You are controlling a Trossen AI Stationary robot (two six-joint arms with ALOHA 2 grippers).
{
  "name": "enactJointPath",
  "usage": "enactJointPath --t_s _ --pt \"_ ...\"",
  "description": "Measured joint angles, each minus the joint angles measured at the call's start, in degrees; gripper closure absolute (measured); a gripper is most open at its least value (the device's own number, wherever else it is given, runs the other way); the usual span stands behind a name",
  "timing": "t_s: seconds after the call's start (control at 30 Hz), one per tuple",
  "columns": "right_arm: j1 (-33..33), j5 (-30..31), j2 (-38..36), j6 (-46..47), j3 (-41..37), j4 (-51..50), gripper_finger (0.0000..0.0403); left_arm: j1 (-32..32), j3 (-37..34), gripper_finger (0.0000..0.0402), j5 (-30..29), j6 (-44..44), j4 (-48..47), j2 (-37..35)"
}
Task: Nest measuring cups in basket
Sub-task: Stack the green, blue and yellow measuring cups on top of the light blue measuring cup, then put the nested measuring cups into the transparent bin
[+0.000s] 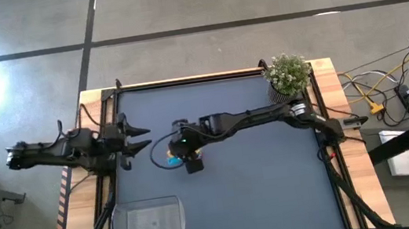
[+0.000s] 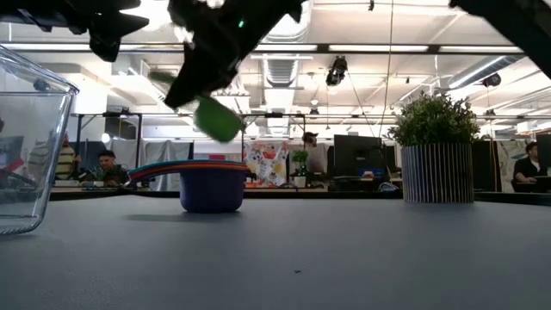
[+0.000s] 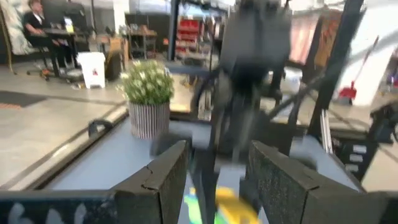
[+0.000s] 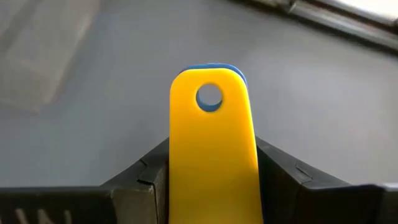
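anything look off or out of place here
Yes: the nested measuring cups sit on the bare table mid-left, not in the basket, which looks empty near the front-left corner. A green cup hangs tilted under the right end effector, above the stack. No spills or damage show.

Clear glossy plastic basket [image 1: 147,222], matt table [image 1: 260,178]

Open office beyond the dark tabletop [image 2: 344,258]: ceiling light strips [image 2: 379,48], desks with monitors [image 2: 357,157], seated people [image 2: 107,165], a colourful poster [image 2: 267,162]. Grey concrete floor [image 1: 213,2] with dark lines. Potted plant [image 2: 435,151] at a corner. White bin [image 3: 94,70].
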Motion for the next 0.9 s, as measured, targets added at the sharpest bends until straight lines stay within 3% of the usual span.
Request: enactJointPath --t_s 0.37,0.77,0.9 --pt "-1.5 -1.0 11.6 0.6 13.6 -11.8 0.0241 0.0 -0.8 0.0244 0.0 0.0 -3.4 -4.6" --pt "-1.5 -0.7 11.8 4.2 16.6 -13.5 0.0151 0.0 -0.8 0.0244 -0.1 0.0 -3.2 -3.8" --pt "-1.5 -0.2 9.7 5.5 16.6 -18.2 0.0133 0.0 -0.9 0.0244 -0.1 0.0 -3.9 -2.9"
